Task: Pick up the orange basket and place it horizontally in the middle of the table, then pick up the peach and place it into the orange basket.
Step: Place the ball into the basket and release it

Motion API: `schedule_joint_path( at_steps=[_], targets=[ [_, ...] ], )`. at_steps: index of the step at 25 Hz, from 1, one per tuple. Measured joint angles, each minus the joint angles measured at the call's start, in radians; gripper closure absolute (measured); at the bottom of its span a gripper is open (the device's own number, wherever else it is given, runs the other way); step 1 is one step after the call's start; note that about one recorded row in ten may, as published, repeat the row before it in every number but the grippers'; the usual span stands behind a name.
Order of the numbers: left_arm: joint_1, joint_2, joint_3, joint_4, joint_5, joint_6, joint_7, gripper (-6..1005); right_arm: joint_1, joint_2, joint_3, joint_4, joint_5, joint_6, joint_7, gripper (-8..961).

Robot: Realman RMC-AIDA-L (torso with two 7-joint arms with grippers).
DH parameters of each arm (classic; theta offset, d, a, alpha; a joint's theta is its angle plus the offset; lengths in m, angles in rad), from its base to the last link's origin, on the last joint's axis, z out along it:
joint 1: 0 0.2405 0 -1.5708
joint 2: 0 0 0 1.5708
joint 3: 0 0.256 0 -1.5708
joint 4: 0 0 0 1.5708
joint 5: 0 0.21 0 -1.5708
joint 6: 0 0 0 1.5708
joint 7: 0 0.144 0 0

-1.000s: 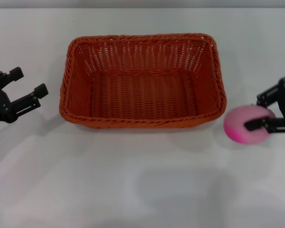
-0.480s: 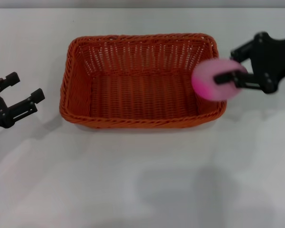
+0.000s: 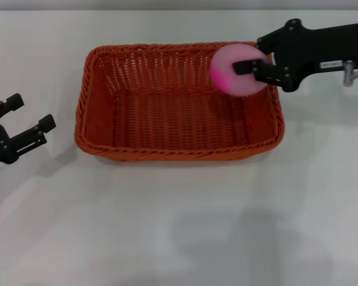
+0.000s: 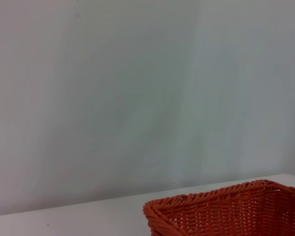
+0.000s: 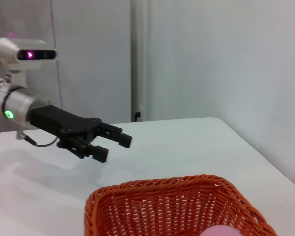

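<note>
The right gripper [image 3: 249,67] has its jaws clamped on the small round pink toy peach [image 3: 237,70], one black finger lying across the near face of the fruit and the other behind it. The peach hangs above the large rectangular burnt-orange woven basket [image 3: 173,107], over the far corner on the robot's right side, and appears clear of the weave, though its height over the floor cannot be judged from the head view. In the right wrist view a sliver of the peach [image 5: 220,231] shows at the picture's edge with the basket [image 5: 172,206] open beyond it.

The relation that matters for the coming release is this: the basket's open floor lies below the jaws and stretches away from them toward the robot's left, along the basket's long axis, which runs side to side across the plain white desk [image 3: 179,226]. The braided rim lies just behind and just to the outer side of the jaws, so a drop here would likely land close to the corner wall; carrying the fruit farther toward the middle would give more margin.

The left gripper [image 3: 15,128] rests low over the desk, well apart from the peach and beside the basket's opposite short end, its jaws spread and holding nothing. The right arm is plainly the nearer one for the placing.
</note>
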Motion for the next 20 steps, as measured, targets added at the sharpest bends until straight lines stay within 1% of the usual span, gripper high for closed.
schedule_joint_path(
  at_steps=[2,5,7,14,19,20],
  targets=[
    [0.003,0.0,0.0,-0.001,0.0,0.0,0.0,122,-0.002,0.001,-0.029,0.01,0.013,-0.041,0.0,820],
    [0.005,-0.001,0.0,-0.002,0.0,0.0,0.0,121,-0.003,0.001,-0.043,0.029,0.023,-0.098,0.0,817],
    [0.005,-0.001,0.0,-0.001,0.0,0.0,0.001,121,0.0,0.001,-0.044,0.066,0.044,-0.12,-0.007,814],
    [0.006,-0.001,0.0,0.002,0.0,0.0,0.001,121,0.0,0.001,-0.051,0.113,0.083,-0.168,-0.012,801],
    [0.002,-0.001,0.0,0.002,0.0,-0.001,0.001,122,0.001,0.002,-0.053,0.133,0.088,-0.172,-0.018,650],
    [0.002,-0.001,0.0,0.002,0.0,-0.002,0.001,122,0.002,0.002,-0.053,0.135,0.088,-0.172,-0.019,565]
  ],
)
